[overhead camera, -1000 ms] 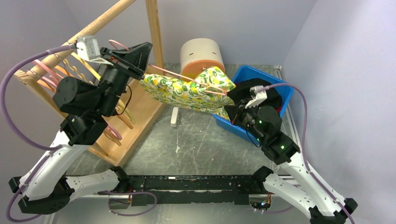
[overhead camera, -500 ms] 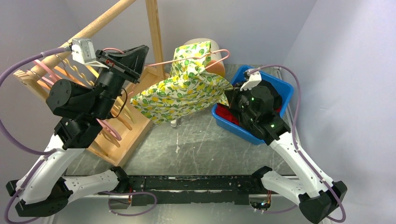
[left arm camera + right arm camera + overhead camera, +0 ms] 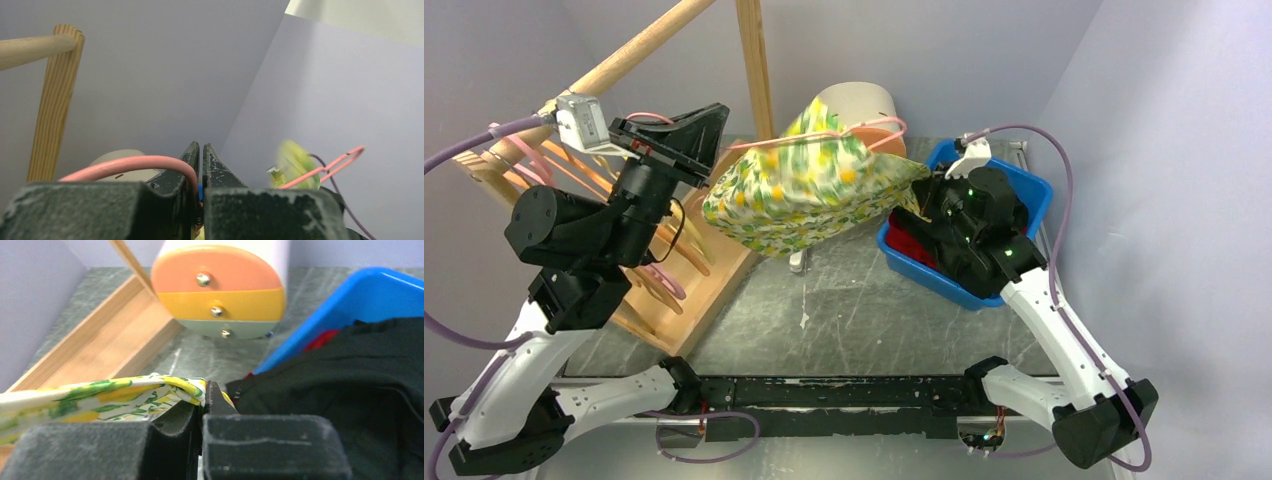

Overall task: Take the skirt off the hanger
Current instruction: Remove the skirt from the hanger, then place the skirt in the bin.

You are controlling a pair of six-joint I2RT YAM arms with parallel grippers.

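The skirt [image 3: 799, 190], white with yellow lemons and green leaves, hangs in the air between the arms, still on the pink wire hanger [image 3: 844, 135]. My left gripper [image 3: 709, 125] is shut on the hanger's hook [image 3: 135, 164], whose pink wire runs down between the fingertips. My right gripper [image 3: 924, 195] is shut on the skirt's right edge [image 3: 165, 390], pinching a fold of the cloth. In the left wrist view the hanger's far end [image 3: 340, 160] pokes out beside a blurred bit of skirt [image 3: 295, 162].
A wooden rack [image 3: 709, 250] with more pink hangers [image 3: 524, 150] stands at the left, its pole [image 3: 634, 55] overhead. A blue bin [image 3: 1024, 190] holding dark and red clothes [image 3: 350, 375] sits under the right arm. A round white, orange and yellow container [image 3: 225, 285] stands behind.
The left arm has held the hanger nearly still, the right gripper has moved back with its corner. The skirt went from hanging stretched to hanging bunched; it blurs, still moving.
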